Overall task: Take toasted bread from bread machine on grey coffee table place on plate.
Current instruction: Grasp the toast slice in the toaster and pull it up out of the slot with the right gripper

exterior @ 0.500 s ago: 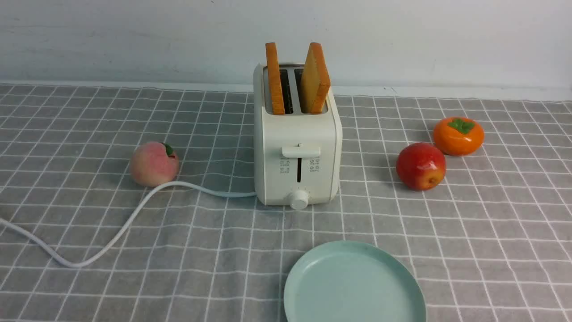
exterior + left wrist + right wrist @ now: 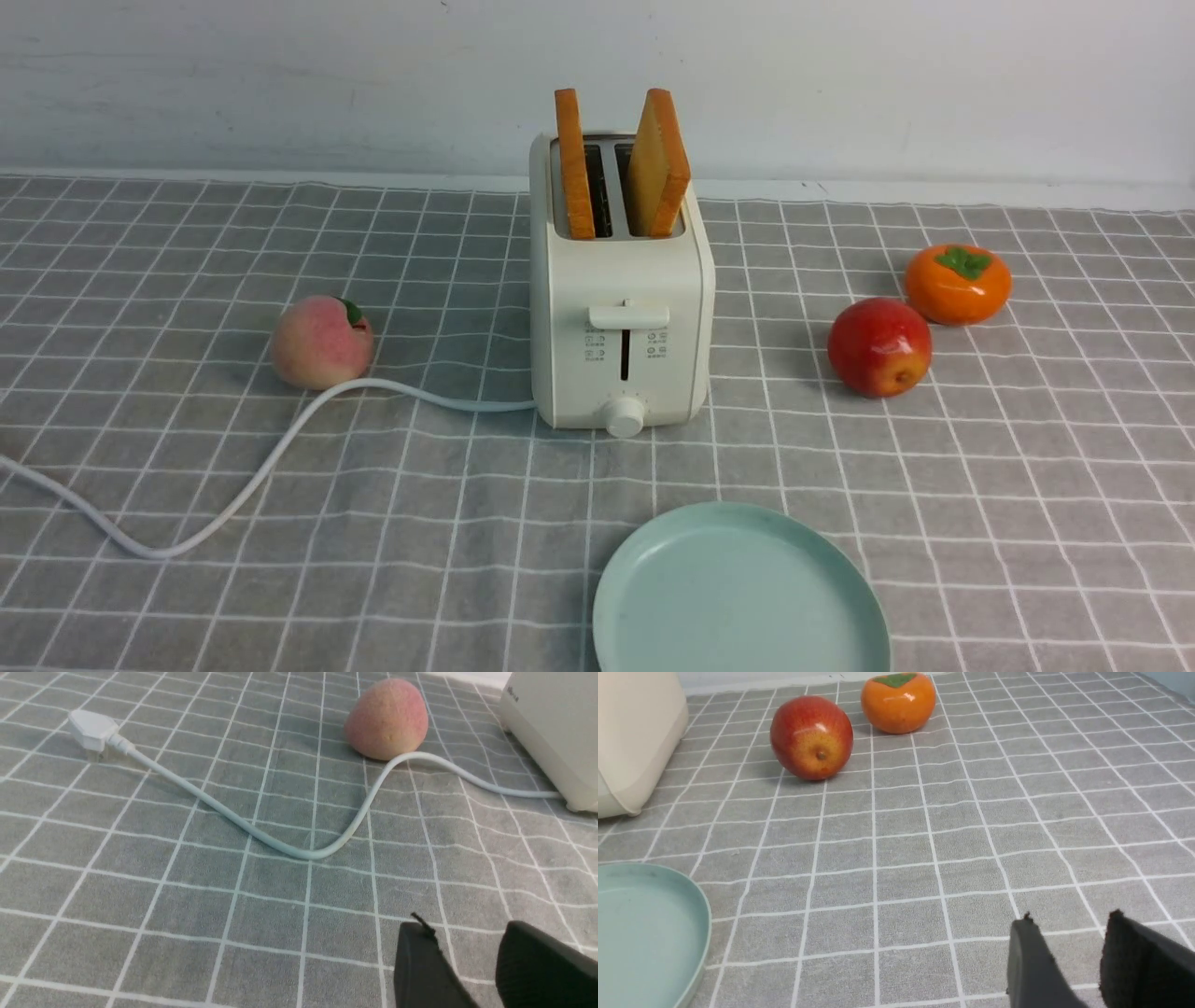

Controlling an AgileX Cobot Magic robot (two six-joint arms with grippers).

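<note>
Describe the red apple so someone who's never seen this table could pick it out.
Start at the cream-white toaster mid-table on the grey checked cloth, then look to its right, where two round fruits sit close together. The apple is the nearer one, glossy red with a yellowish patch, unlike the orange persimmon with a green cap behind it.

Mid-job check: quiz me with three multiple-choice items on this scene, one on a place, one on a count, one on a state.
1. The peach lies: A. on the bread machine's left; B. behind it; C. on its right.
2. Toasted bread slices in the slots: A. one; B. two; C. three.
3. The left claw and right claw are: A. shut on bread; B. shut on the peach; C. open, holding nothing.
Answers: 1 A, the front view shows it on the robot's left of the machine; 2 B, two stick up from the slots; 3 C, each wrist view shows jaws apart with nothing between.
</note>
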